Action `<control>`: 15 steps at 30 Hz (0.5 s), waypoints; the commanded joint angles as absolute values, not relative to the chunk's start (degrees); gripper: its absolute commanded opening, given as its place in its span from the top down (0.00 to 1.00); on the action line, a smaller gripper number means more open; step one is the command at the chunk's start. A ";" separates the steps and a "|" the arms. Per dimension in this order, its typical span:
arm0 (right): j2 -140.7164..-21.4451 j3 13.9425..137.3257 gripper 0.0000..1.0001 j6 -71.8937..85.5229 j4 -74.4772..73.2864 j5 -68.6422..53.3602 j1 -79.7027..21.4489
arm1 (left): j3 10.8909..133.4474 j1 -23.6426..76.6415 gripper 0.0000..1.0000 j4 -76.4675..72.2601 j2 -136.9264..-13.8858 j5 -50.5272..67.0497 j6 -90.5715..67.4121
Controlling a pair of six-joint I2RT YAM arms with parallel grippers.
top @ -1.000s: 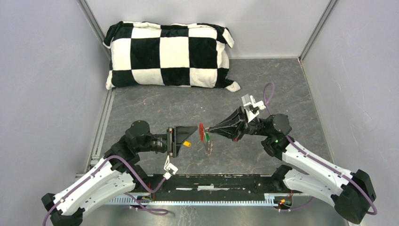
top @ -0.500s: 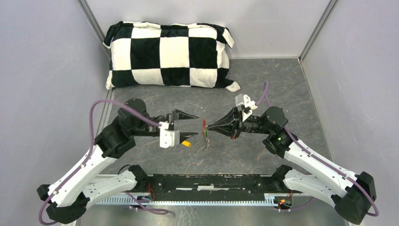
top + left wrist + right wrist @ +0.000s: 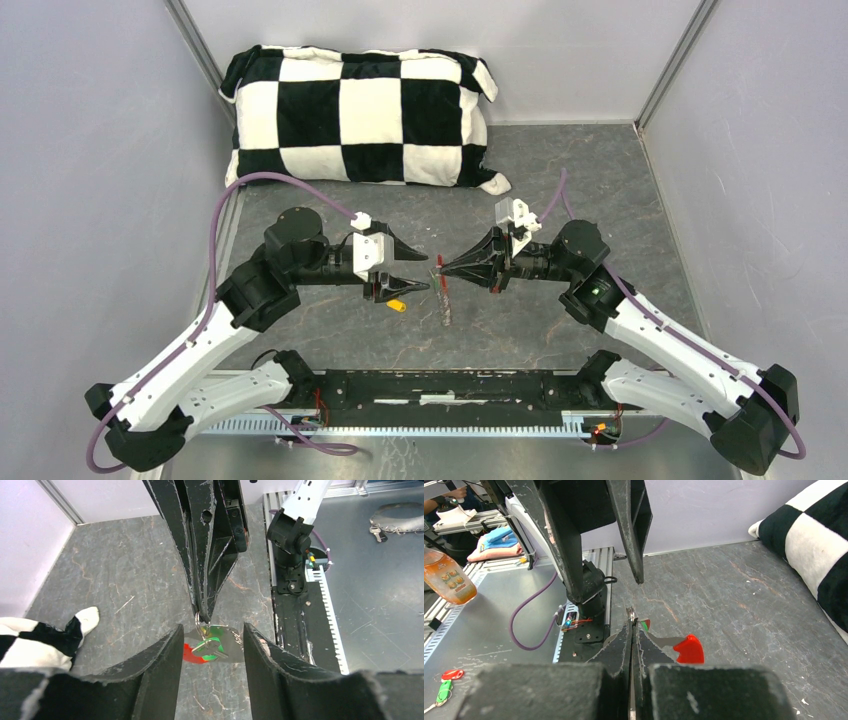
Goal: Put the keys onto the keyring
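My right gripper [image 3: 441, 268] is shut on the keyring [image 3: 199, 623], pinching its thin metal loop above the floor. A red tag [image 3: 689, 649] and the green-headed key [image 3: 213, 647] hang from that loop. My left gripper [image 3: 426, 273] faces it from the left, open, its fingertips just short of the hanging keys without touching them. On the floor just below the left fingers lies the yellow-headed key [image 3: 398, 305], seen only in the top view.
A black-and-white checkered pillow [image 3: 360, 115] lies against the back wall, its corner [image 3: 47, 640] showing in the left wrist view. Grey walls close in both sides. The black base rail [image 3: 450, 390] runs along the near edge.
My left arm swung up and right, turned its wrist and brought its fingers close to the hanging keys while the jaws narrowed. The right gripper shifted slightly back, still holding the ring.
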State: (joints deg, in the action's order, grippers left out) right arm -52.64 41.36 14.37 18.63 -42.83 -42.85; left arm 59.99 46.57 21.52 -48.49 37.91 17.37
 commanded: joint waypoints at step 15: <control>-53.39 44.40 0.99 14.17 22.63 -43.42 -43.32 | 56.63 46.32 0.57 16.32 -49.96 32.47 11.96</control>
State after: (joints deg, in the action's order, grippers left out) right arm -53.28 42.02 13.85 18.63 -43.05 -42.92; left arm 56.69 46.57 20.32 -50.00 33.91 14.15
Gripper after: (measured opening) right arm 0.010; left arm 0.441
